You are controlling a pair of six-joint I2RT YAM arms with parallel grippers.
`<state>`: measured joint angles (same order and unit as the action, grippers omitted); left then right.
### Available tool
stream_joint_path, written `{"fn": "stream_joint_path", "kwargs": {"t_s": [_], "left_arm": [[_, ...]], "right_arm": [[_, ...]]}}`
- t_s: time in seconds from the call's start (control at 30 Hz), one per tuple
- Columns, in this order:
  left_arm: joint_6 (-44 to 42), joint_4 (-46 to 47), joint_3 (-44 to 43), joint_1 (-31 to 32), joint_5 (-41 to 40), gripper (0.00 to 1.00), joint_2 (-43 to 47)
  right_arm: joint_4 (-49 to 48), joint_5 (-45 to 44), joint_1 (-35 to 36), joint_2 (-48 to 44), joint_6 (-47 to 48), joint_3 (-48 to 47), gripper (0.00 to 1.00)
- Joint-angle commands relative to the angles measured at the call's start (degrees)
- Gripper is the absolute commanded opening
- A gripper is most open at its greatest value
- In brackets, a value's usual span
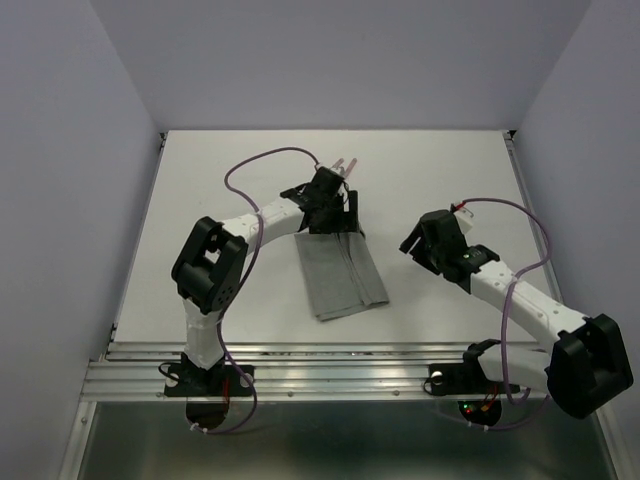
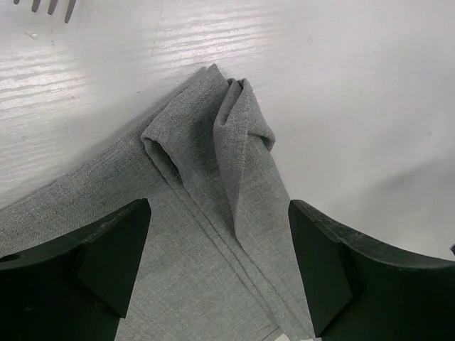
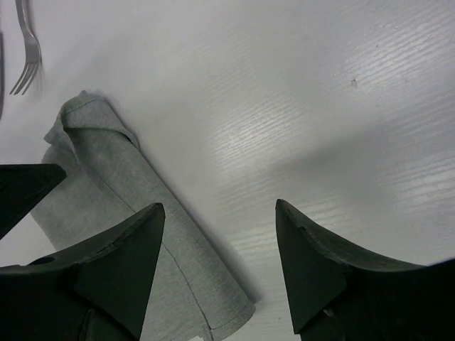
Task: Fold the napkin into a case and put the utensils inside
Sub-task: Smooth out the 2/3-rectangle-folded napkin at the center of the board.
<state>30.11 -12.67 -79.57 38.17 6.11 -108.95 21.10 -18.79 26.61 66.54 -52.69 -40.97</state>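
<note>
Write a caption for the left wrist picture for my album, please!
Open left end effector hovers over the folded grey napkin, fork tines peeking in at the top corner.

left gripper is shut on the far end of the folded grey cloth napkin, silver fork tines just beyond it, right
No. The left gripper is open, its fingers spread wide over the far end of the folded grey cloth napkin and gripping nothing, as the left wrist view shows. The silver fork tines do lie just beyond it.
</note>
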Motion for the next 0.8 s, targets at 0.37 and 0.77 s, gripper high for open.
{"fn": "stream_joint_path", "kwargs": {"t_s": [0.37, 0.77], "left_arm": [[-0.31, -6.76, -9.99, 0.76, -8.13, 0.76, -7.86], [-0.75, -6.32, -11.31, 0.67, -7.6, 0.41, -9.53]], "right_arm": [[0.78, -0.81, 0.2, -2.03, 1.27, -1.57, 0.71], [1.4, 4.08, 0.2, -0.29, 4.85, -3.49, 0.73]]}}
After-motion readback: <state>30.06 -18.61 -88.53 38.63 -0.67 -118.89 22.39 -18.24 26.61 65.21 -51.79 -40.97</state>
